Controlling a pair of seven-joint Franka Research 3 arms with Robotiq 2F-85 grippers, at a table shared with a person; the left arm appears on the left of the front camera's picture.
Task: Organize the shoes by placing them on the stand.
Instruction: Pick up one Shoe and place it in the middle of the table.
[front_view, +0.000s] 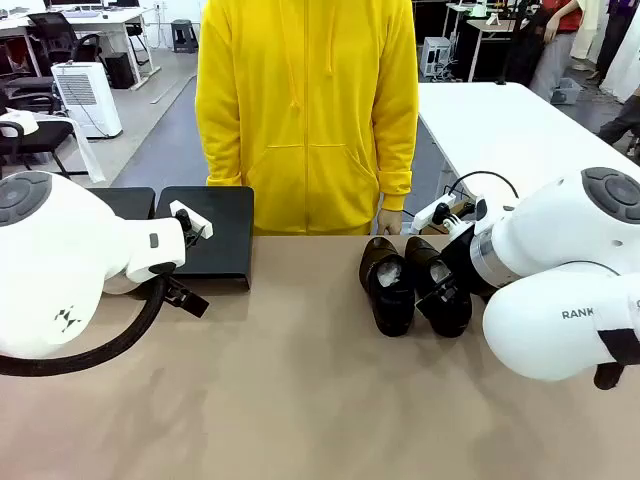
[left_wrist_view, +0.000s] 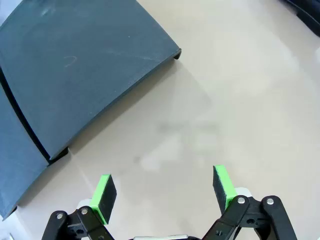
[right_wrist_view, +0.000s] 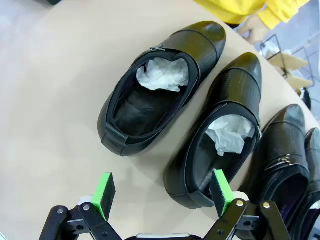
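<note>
The black glossy shoes (front_view: 392, 290) lie clustered right of centre on the tan table, white paper stuffed inside. In the right wrist view one shoe (right_wrist_view: 155, 90) lies to the left and a second shoe (right_wrist_view: 220, 135) beside it. A third shoe (right_wrist_view: 282, 150) is at the right edge. My right gripper (right_wrist_view: 161, 194) hangs open just above them, one green pad (right_wrist_view: 220, 190) over the second shoe's heel. The black stand (front_view: 210, 235) sits at the far left with nothing on it. My left gripper (left_wrist_view: 164, 192) is open over bare table beside the stand (left_wrist_view: 85, 65).
A person in a yellow hoodie (front_view: 305, 110) stands at the far side, one hand (right_wrist_view: 255, 27) near the shoes' toes. My right arm's white wrist camera with its cable shows behind the shoes. The near half of the table (front_view: 300, 400) is bare.
</note>
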